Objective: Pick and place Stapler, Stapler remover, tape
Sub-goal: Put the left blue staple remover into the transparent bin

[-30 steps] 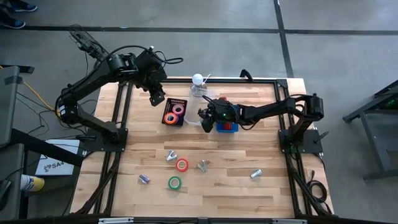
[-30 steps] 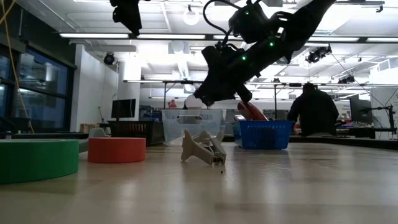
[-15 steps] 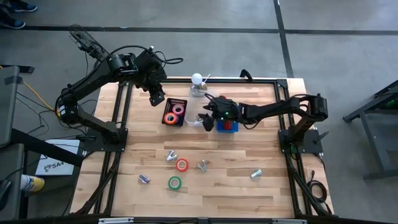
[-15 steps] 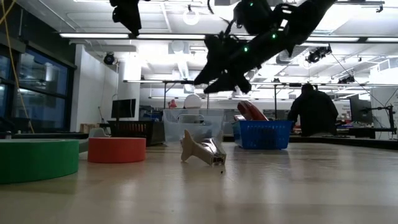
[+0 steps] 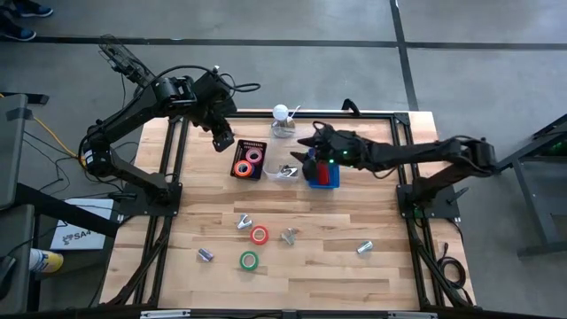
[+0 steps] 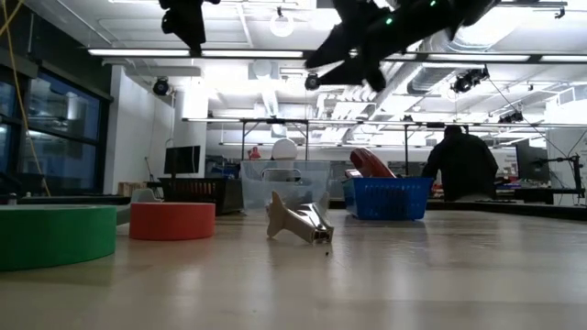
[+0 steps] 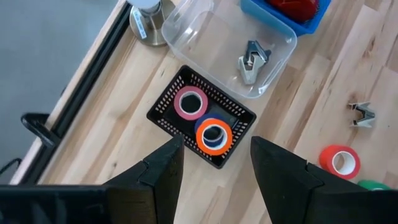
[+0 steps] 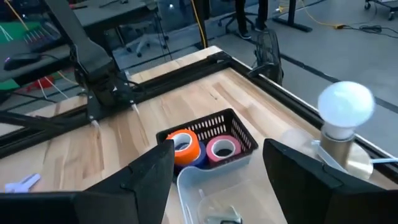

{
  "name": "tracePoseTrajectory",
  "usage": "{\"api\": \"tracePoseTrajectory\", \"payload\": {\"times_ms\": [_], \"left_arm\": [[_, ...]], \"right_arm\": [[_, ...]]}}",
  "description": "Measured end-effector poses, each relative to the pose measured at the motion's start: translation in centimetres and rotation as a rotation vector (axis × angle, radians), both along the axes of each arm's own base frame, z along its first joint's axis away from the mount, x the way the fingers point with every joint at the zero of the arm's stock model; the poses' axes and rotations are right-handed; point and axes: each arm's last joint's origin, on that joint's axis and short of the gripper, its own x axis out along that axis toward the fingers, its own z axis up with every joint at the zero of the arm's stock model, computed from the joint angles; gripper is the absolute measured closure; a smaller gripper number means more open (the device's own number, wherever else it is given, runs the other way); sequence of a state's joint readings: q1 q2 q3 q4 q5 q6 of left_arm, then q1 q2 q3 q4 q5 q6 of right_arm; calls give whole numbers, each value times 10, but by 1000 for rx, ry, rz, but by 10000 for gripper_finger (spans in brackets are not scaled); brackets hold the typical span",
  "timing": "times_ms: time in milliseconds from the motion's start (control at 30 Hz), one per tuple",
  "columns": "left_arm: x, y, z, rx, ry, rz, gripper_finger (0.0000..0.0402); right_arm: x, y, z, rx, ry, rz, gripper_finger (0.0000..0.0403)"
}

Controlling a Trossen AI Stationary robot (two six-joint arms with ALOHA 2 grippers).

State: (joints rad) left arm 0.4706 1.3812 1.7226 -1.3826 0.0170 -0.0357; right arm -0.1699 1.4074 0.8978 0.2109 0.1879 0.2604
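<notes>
Stapler [image 5: 325,176]: it sits in the blue bin [image 5: 335,182], its red end poking above the rim in the low view; if you reach back in, you could hook it and tip it out.
Removers: two lie in the clear tub [image 7: 231,48]; others [image 5: 243,221] lie loose on the wood, splayed and likely to skid if you pinch off-centre.
Tape: an orange [image 7: 213,135] and a pink roll [image 7: 190,102] sit in the black basket [image 7: 163,106], apparently atop a third; a red [image 5: 259,235] and a green roll [image 5: 248,260] wait on the table.
Right gripper [image 5: 307,145]: jaws open, empty, above the tub and bin; descend carelessly and you clip a rim.
Left gripper [image 5: 222,136]: jaws parted, empty, just beside the basket.
Bulb [image 5: 282,112]: upright near the tub; a wide swing could topple it.
</notes>
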Motion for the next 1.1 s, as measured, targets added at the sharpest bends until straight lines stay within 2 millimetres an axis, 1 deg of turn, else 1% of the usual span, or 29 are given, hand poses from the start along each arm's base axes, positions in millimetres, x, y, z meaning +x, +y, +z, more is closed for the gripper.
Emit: {"api": "tracePoseTrajectory", "payload": {"times_ms": [233,433,533,733,867,1100], "left_arm": [[-3,-2,-2,-70,16,86,221],[-6,-5,-4,-158,25,170,221],[-3,-10,-11,-194,50,199,221],[8,-29,-35,-237,145,152,221],[18,-48,-58,-260,205,106,221],[28,-83,-100,-301,296,29,221]], "right_arm": [[-34,6,23,13,63,-1,165],[-60,10,31,35,143,-4,165],[-71,12,34,40,171,-4,165],[-88,15,38,28,228,5,165],[-97,17,38,15,271,15,165],[-111,19,38,-15,345,37,165]]}}
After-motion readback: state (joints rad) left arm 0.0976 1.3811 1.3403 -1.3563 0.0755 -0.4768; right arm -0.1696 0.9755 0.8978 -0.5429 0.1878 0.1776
